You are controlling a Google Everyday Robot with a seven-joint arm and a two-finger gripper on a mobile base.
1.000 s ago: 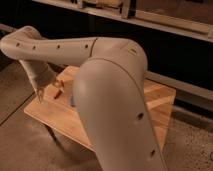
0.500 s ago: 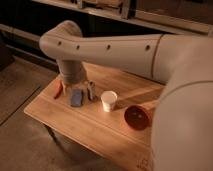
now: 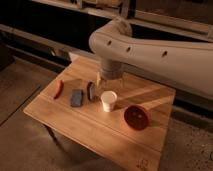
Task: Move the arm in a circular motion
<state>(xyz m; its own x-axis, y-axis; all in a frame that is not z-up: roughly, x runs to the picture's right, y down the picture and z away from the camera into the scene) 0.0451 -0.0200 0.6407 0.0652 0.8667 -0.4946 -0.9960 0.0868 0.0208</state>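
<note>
Reaching over the wooden table (image 3: 85,132): my arm (image 3: 155,50) spans in from the right, bend held high, last segment pointing straight down.

My gripper (image 3: 107,82) hangs at the end of that segment, over the table's middle, just behind the white cup (image 3: 108,101); the claw is partly spread; on the boards, left to right: red oblong thing (image 3: 58,89); blue-grey block (image 3: 76,97); dark object (image 3: 91,91); cup; red bowl (image 3: 137,116).

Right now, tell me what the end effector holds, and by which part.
It holds nothing. The end effector hangs from the arm over the table, just behind the white cup; its claw is partly spread and empty.
</note>
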